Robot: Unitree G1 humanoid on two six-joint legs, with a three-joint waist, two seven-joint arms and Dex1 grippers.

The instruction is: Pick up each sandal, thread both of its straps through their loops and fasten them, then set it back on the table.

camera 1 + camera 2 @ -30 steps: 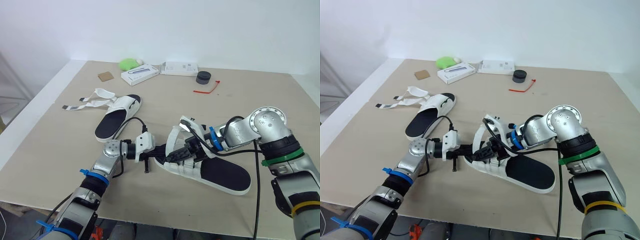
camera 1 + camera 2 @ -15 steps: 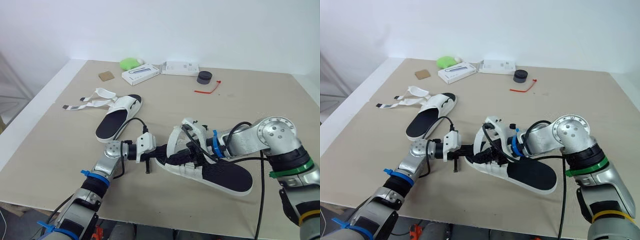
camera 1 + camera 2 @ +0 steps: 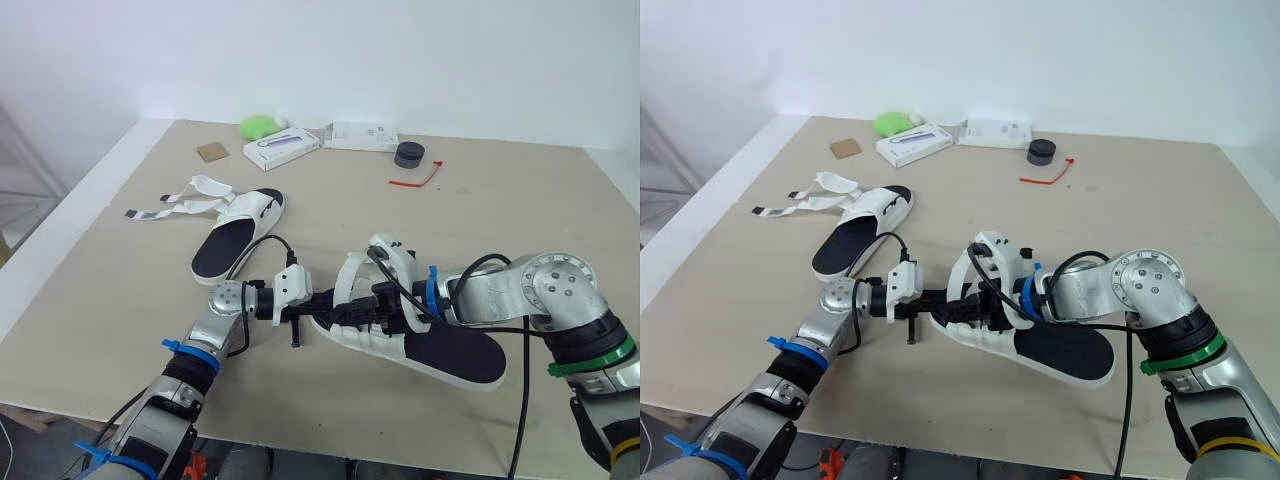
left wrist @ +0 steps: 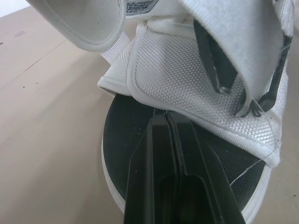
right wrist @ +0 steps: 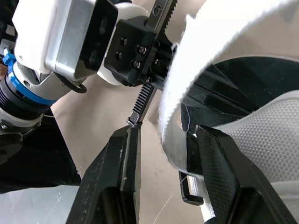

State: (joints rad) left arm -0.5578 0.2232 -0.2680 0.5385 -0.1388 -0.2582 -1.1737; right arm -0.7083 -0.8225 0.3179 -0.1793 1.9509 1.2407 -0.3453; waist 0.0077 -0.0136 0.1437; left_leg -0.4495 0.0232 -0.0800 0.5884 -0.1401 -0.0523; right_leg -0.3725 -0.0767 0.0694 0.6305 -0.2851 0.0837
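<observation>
The desk (image 3: 520,210) carries both sandals: the near sandal (image 3: 450,355) lies toward 5 o'clock, and the far sandal (image 3: 238,235) is at 10 o'clock from it, its straps loose. The right end effector (image 5: 168,133) is spread around the near sandal's strap (image 5: 196,60). The left end effector (image 4: 167,117), fingers pressed together, rests on its black footbed.

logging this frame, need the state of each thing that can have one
near sandal, straps arched up loose, not pressed flat
far sandal, flat on the table, both straps undone and trailing to the robot's left
left tool, shut, tip over the near sandal's footbed at a strap's edge
right tool, open, a near sandal strap in the gap
</observation>
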